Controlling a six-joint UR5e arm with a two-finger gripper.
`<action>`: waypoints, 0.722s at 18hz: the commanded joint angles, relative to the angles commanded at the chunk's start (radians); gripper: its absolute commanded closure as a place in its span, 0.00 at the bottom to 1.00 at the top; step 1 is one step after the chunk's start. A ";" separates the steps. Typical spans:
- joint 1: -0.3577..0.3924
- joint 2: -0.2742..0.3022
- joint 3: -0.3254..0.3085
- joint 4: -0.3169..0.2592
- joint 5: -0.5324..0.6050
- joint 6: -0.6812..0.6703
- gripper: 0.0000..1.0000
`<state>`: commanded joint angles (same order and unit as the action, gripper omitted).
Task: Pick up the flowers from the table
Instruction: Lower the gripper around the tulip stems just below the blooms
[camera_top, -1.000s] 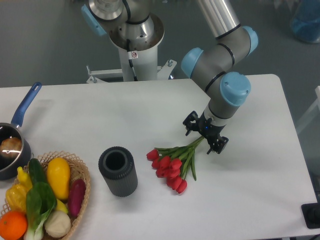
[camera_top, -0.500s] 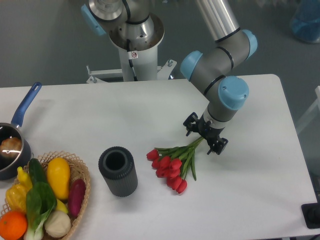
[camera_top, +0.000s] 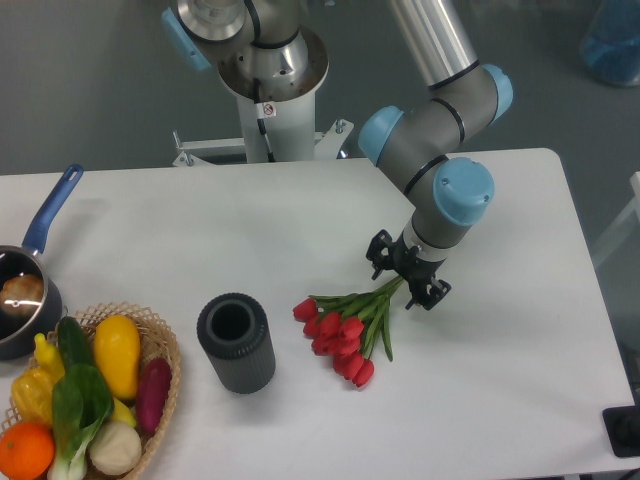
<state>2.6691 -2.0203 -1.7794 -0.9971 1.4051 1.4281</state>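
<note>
From the single fixed camera, we look down on a white table (camera_top: 300, 215) with rounded corners. Right of centre lie the flowers (camera_top: 345, 323), a bunch of red tulips with green leaves, resting flat on the tabletop. Their red heads point toward the near left, and their green stems run up toward the far right.

The gripper (camera_top: 407, 272) is low over the stem end of the bunch. Its two dark fingers sit one on each side of the stems, with a gap between them, so we see the jaws standing apart around the stems rather than pressed onto them. The grey arm with light blue joint caps rises behind it toward the far side.

Left of the flowers, and apart from them, a dark grey ribbed cylinder (camera_top: 235, 342) stands upright with its open top facing us. At the near left corner is a wicker basket (camera_top: 162, 345) holding mixed vegetables and fruit. Just beyond it, at the left edge, sits a pot with a blue handle (camera_top: 52, 212).
</note>
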 joint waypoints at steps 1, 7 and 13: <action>0.002 0.000 0.000 0.000 0.002 0.003 0.33; 0.002 0.003 -0.002 -0.002 0.025 0.005 0.45; 0.002 0.005 -0.002 -0.002 0.025 0.002 0.53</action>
<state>2.6707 -2.0157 -1.7810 -0.9986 1.4297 1.4297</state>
